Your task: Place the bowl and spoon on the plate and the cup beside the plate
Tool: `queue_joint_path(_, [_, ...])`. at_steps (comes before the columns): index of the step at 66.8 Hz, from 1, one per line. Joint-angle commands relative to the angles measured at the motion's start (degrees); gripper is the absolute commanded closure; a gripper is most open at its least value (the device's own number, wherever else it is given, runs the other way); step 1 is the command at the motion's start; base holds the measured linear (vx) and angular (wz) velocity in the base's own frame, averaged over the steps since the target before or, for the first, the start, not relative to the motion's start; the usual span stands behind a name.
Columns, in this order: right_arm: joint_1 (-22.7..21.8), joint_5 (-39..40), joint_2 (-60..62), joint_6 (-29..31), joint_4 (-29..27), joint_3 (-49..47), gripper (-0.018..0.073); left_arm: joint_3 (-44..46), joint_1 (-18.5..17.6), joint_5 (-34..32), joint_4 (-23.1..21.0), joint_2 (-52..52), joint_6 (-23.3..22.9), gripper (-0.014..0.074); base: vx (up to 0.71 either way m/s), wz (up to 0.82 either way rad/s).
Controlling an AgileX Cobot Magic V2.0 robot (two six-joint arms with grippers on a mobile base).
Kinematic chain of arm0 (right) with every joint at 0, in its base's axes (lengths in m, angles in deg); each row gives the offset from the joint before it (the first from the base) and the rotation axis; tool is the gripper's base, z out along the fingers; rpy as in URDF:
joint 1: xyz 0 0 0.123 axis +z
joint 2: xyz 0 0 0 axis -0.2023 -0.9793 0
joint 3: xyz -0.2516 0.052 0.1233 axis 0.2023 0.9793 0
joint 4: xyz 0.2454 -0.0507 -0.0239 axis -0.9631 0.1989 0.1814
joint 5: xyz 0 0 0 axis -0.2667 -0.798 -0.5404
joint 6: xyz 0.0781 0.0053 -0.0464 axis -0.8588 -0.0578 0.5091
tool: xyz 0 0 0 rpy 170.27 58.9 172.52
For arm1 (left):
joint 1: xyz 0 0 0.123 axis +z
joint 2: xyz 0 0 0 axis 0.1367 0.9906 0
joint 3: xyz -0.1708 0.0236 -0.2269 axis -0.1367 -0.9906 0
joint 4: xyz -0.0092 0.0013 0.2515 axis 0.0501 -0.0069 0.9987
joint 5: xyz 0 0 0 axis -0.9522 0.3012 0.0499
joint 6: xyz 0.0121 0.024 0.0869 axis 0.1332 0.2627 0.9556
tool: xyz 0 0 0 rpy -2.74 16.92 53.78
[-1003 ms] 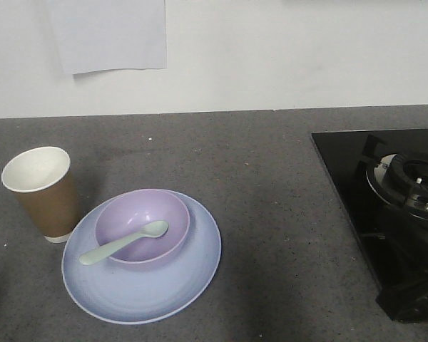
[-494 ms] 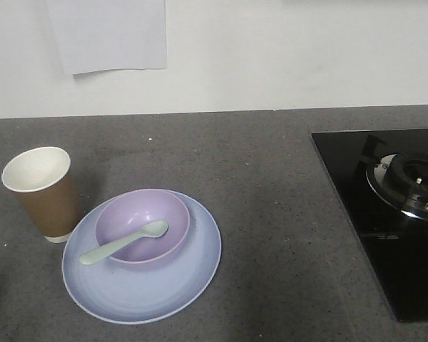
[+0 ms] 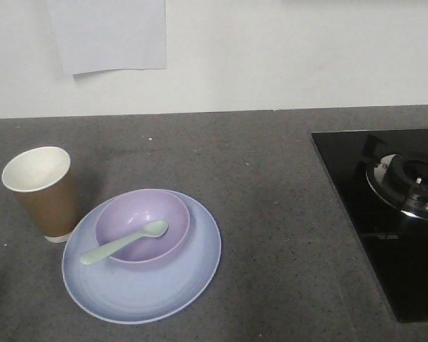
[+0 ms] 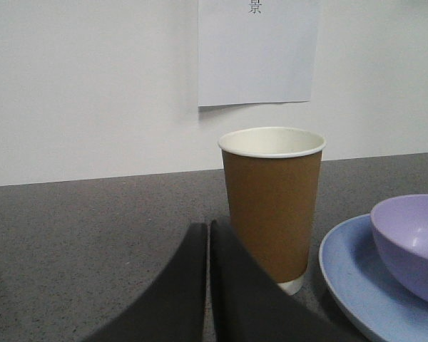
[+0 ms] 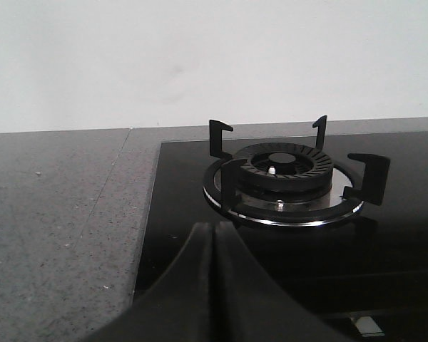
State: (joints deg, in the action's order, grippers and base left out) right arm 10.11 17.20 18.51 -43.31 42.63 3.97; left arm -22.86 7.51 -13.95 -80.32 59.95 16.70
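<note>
Change: a second ago the right arm was covering the burner [image 3: 414, 187] in the front view; now it is sitting clear, so the layout is looking finished.
Plate [image 3: 178, 285]: lying on the worktop [image 3: 271, 214], carrying the bowl [image 3: 167, 214].
Bowl: holding the spoon [image 3: 121, 244], handle leaning over its rim.
Cup [image 3: 43, 192]: standing empty, just beside the plate.
Left hand [image 4: 207, 242]: resting closed, gripping nothing.
Right hand [image 5: 214, 246]: likewise pressed together, holding nothing.

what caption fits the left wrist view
Shut left tool facing the cup beside the plate holding the bowl.
</note>
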Motion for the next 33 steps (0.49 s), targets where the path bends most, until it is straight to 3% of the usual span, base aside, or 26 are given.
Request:
queue_joint_path(1, [-0.31,4.53,0.52,-1.81,4.14,0.58,0.057,1.31,-0.38,-4.33,0.0,-0.83,-0.54,0.0603,0.0,0.0])
queue_joint_path(19, [3.38,5.38,0.52,1.65,3.33,0.58,0.057,1.31,-0.38,-4.33,0.0,-0.83,-0.54,0.0603,0.0,0.0])
queue_joint_path(33, [3.14,6.58,0.52,5.48,-2.08,0.58,0.057,1.31,-0.38,-4.33,0.0,-0.83,-0.54,0.0603,0.0,0.0])
